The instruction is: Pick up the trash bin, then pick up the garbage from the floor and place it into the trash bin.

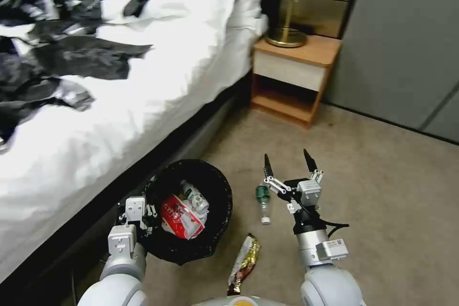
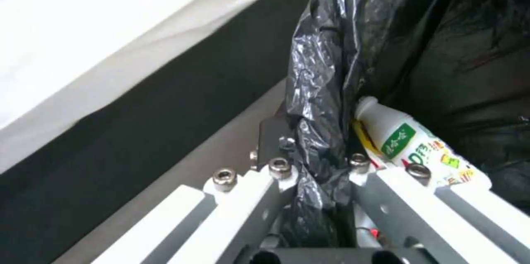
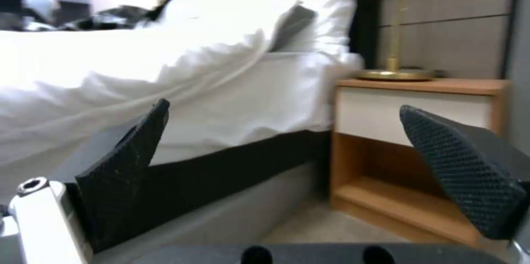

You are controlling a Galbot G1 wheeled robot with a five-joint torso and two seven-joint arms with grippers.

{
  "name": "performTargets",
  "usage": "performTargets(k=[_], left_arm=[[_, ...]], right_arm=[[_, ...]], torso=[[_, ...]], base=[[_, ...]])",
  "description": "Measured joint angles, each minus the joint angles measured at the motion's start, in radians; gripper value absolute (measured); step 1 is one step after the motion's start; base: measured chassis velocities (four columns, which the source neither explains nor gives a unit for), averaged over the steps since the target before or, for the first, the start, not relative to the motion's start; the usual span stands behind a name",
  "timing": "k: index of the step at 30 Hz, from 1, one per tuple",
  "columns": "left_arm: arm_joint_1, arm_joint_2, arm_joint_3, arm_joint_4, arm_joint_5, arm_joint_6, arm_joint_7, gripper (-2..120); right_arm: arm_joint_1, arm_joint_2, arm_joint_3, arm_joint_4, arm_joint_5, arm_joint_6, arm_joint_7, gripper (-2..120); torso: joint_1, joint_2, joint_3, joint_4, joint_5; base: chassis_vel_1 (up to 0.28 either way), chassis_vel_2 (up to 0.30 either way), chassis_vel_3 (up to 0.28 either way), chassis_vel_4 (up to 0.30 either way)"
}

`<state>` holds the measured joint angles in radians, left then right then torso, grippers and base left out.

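Carpet floor (image 1: 382, 191), black-lined trash bin (image 1: 217, 229), wrappers inside

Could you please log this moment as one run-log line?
left gripper: shut on trash bin rim | right gripper: open, above floor | white-capped bottle, snack wrapper: on carpet

At my ten o'clock sprawls a white bed (image 1: 143, 81) strewn with dark plastic (image 1: 71, 57); at one o'clock a wooden nightstand (image 1: 294, 79) bears a brass lamp (image 1: 287, 36).
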<state>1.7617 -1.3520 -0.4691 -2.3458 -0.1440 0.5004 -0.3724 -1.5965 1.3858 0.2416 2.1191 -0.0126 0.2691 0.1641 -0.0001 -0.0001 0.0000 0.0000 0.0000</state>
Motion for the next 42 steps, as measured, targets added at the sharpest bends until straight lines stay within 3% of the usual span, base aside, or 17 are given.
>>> performTargets(k=[10, 18, 20, 23, 24, 28, 33, 42], left_arm=[[-0.003, -0.002, 0.003, 0.006, 0.001, -0.006, -0.003, 0], [-0.002, -0.001, 0.005, 0.006, 0.002, -0.007, -0.003, 0], [0.002, -0.001, 0.005, 0.005, 0.004, -0.008, -0.004, 0], [0.004, -0.001, 0.004, 0.004, 0.005, -0.011, -0.004, 0], [0.008, -0.001, 0.002, 0.002, 0.006, -0.016, -0.003, 0], [0.010, 0.000, 0.000, 0.001, 0.006, -0.021, -0.003, 0], [0.006, -0.001, 0.005, 0.001, 0.008, -0.021, -0.002, 0], [0.005, 0.000, 0.009, 0.005, 0.010, -0.021, -0.001, 0]], right_arm=[[0.016, -0.004, 0.006, -0.009, 0.011, -0.015, -0.001, 100], [0.100, -0.019, 0.059, -0.086, 0.040, -0.133, 0.032, 100], [0.161, -0.030, 0.081, -0.166, 0.084, -0.244, 0.049, 100], [0.191, -0.037, 0.084, -0.211, 0.127, -0.317, 0.062, 100], [0.232, -0.044, 0.085, -0.280, 0.171, -0.390, 0.076, 100], [0.281, -0.051, 0.081, -0.377, 0.239, -0.459, 0.080, 100], [0.351, -0.050, 0.065, -0.522, 0.332, -0.514, 0.068, 100], [0.442, -0.029, 0.052, -0.747, 0.380, -0.527, 0.005, 100]], torso=[[0.000, 0.000, 0.000, -0.0001, 0.0000], [0.000, 0.000, 0.000, 0.0000, 0.0001], [0.000, 0.000, 0.000, -0.0001, 0.0001], [0.000, 0.000, 0.000, -0.0001, 0.0002], [0.000, 0.000, 0.000, 0.0002, 0.0001], [0.000, 0.000, 0.000, 0.0000, 0.0000], [0.000, 0.000, 0.000, 0.0000, 0.0001], [0.000, 0.000, 0.000, 0.0000, 0.0000]], base=[[0.084, 0.083, 0.082, 0.079], [0.000, 0.000, 0.000, 0.000], [0.000, 0.000, 0.000, 0.000], [0.000, 0.000, 0.000, 0.000], [0.000, 0.000, 0.000, 0.000], [0.000, 0.000, 0.000, 0.000], [0.000, 0.000, 0.000, 0.000], [0.000, 0.000, 0.000, 0.000]])
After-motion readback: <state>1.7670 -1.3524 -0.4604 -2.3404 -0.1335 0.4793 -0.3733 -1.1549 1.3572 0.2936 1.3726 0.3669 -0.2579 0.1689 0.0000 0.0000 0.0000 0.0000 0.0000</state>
